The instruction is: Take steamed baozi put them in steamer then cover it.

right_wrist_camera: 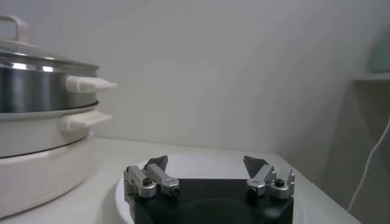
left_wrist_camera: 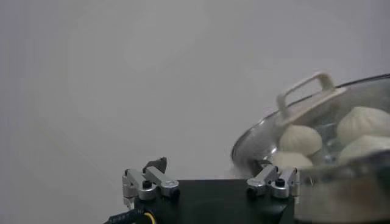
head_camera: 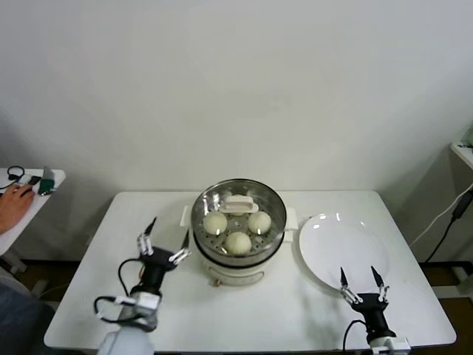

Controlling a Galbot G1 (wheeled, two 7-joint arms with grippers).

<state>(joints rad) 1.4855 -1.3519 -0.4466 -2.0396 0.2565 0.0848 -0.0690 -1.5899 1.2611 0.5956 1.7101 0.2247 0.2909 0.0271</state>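
Observation:
The steamer (head_camera: pixel 238 260), a steel basket on a white base, stands mid-table with the clear glass cover (head_camera: pixel 219 201) resting on it, its white handle (head_camera: pixel 240 205) on top. Three steamed baozi (head_camera: pixel 238 242) show through the glass. My left gripper (head_camera: pixel 166 238) is open and empty just left of the steamer. In the left wrist view the left gripper (left_wrist_camera: pixel 210 167) sits below the cover's rim (left_wrist_camera: pixel 253 137), with baozi (left_wrist_camera: pixel 300 139) behind the glass. My right gripper (head_camera: pixel 360 279) is open and empty at the near edge of the white plate (head_camera: pixel 344 248). In the right wrist view the right gripper (right_wrist_camera: pixel 206 163) is apart from the steamer (right_wrist_camera: pixel 36 85).
The white plate to the right of the steamer holds nothing. A person's hand (head_camera: pixel 15 203) rests on a small side table at far left, beside scissors. A dark cable (head_camera: pixel 449 218) hangs past the table's right edge, below a shelf (head_camera: pixel 464 151).

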